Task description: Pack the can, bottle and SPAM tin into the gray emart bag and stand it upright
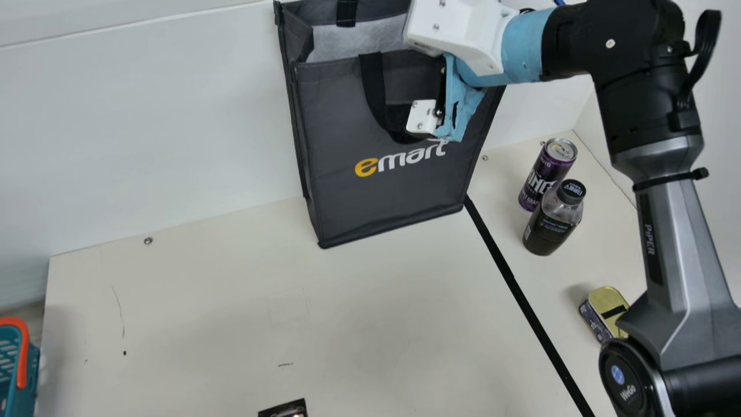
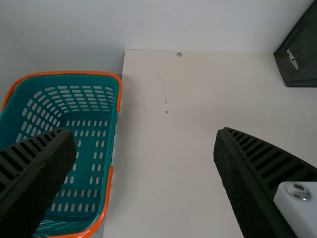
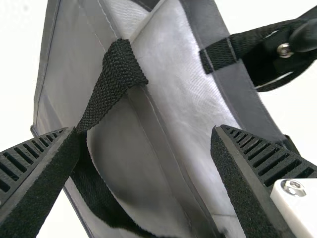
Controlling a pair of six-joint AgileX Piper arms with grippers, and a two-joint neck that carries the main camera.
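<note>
A teal, orange-handled basket (image 2: pixel 69 73) sits low beside the left pincer (image 2: pixel 143 134); a black stripe (image 1: pixel 513 281) marks the table (image 1: pixel 202 301) lower than the right pincer (image 1: pixel 419 119).

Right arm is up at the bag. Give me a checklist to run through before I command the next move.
1. Bag standing on its base: ok, upright by the back wall.
2. Bag mouth open: ok, the pale lining shows.
3. Right gripper open: ok, fingers apart.
4. Right gripper free of the handle: cannot tell; the strap runs by one fingertip, contact unclear.
5. Can, bottle and SPAM tin packed: not ok, all three are on the table.
6. Left gripper open and away from the bag: ok.
</note>
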